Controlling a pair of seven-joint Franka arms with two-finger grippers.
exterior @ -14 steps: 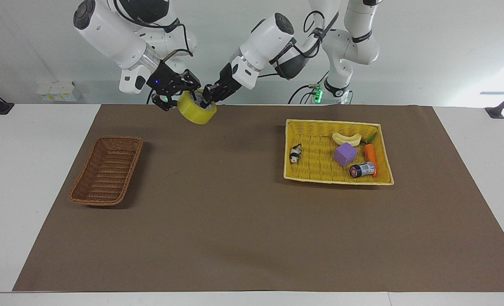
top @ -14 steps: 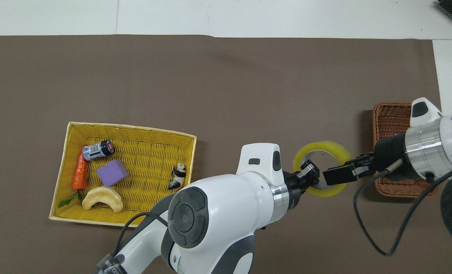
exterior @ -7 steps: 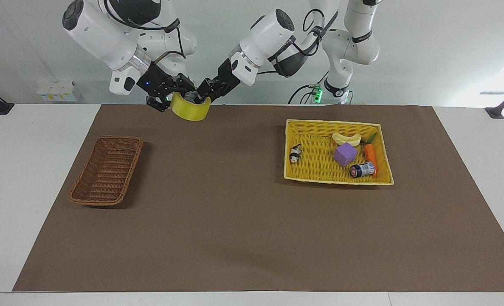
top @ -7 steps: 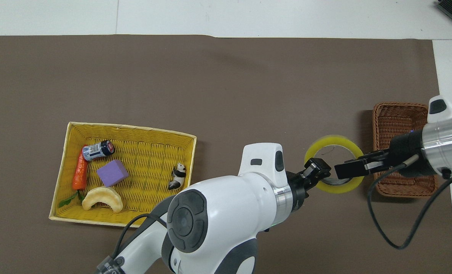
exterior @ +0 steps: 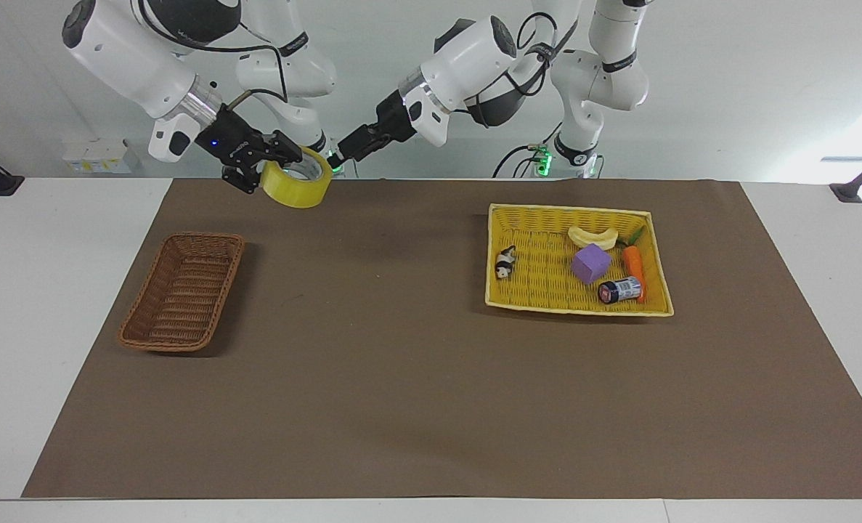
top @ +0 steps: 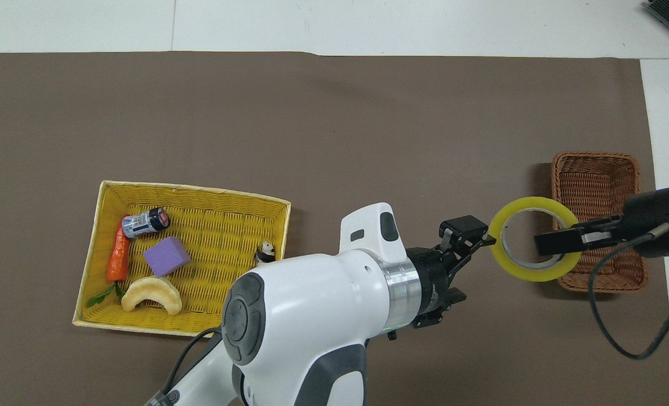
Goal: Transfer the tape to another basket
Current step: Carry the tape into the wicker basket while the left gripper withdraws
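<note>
The tape point(exterior: 297, 179) point(top: 534, 238) hangs in the air over the brown mat point(exterior: 401, 407) point(top: 311, 124), clamped at its rim by the right gripper point(exterior: 274, 163) point(top: 559, 243), one finger inside the core and one outside. The left gripper point(exterior: 343, 154) point(top: 469, 239) is just beside the tape, apart from it, jaws open. The basket point(exterior: 182, 290) point(top: 598, 217) lies at the right arm's end of the table; the yellow basket point(exterior: 577, 310) point(top: 193, 189), at the left arm's end, holds a purple cube point(exterior: 591, 264) point(top: 166, 256), carrot point(exterior: 634, 267) point(top: 118, 256), can point(exterior: 619, 290) point(top: 145, 221), panda figure point(exterior: 505, 261) point(top: 265, 254) and banana point(exterior: 592, 236) point(top: 151, 293).
</note>
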